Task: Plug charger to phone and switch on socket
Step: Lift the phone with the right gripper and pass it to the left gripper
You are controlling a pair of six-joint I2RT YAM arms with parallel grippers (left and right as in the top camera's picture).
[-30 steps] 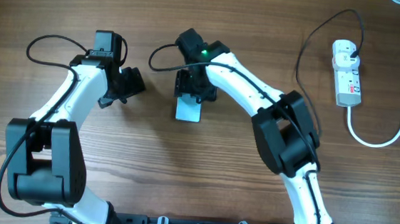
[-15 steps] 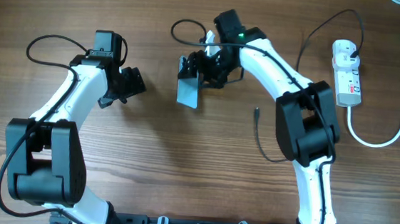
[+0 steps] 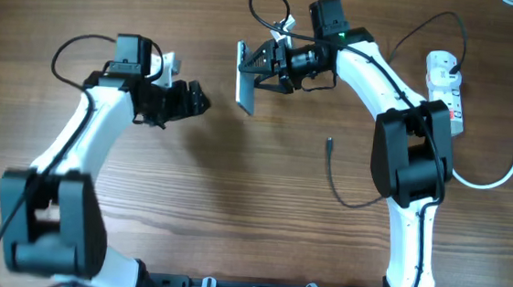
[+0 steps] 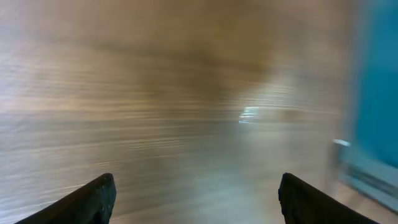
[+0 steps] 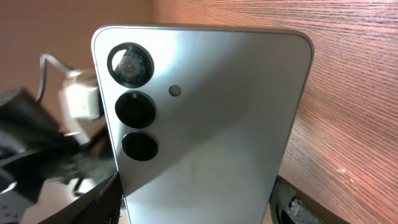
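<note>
My right gripper is shut on the phone and holds it on edge above the table, far centre. In the right wrist view the phone's silver back with three lenses fills the space between my fingers. My left gripper is open and empty, a little left of the phone. In its blurred view a teal strip of the phone's screen shows at the right. The charger's black cable runs from the socket to its connector tip, which lies loose on the table.
The socket's thick white lead loops at the far right. The charger cable curves across the table below the right arm. The arm bases stand along the front edge.
My right gripper has lifted the phone off the table, carried it farther back, and turned it on edge. My left gripper has swung right toward it.
</note>
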